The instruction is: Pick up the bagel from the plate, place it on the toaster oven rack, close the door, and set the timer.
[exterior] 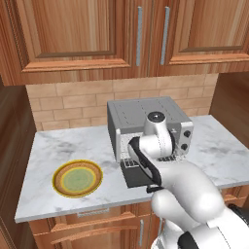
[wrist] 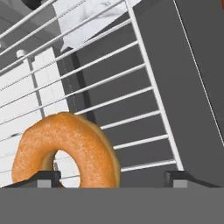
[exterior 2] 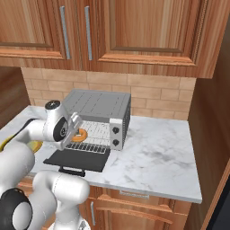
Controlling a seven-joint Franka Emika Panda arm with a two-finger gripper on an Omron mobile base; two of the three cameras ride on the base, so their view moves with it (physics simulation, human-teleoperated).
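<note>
1. Gripper [wrist: 111, 177]: fingers spread wide, released. The bagel [wrist: 65, 151] lies flat just below the left fingertip; contact cannot be told.
2. Bagel rests on the toaster oven rack [wrist: 131, 92], at the cavity mouth.
3. Door [exterior 2: 78, 159] lies open, flat.
4. Plate [exterior: 78, 178] bare, at 9 o'clock of the oven.

**A small wooden kitchen corner**

The counter [exterior: 63, 146] is white and grey marble. Behind the counter is a wall of tan bricks [exterior: 73, 102]. Above the counter hang brown wooden cupboards [exterior: 73, 34] with long silver handles [exterior: 139, 36]. Below the counter are wooden drawers [exterior 2: 134, 209]. Dark wood panels [exterior 2: 211, 126] stand at both ends of the counter.
</note>
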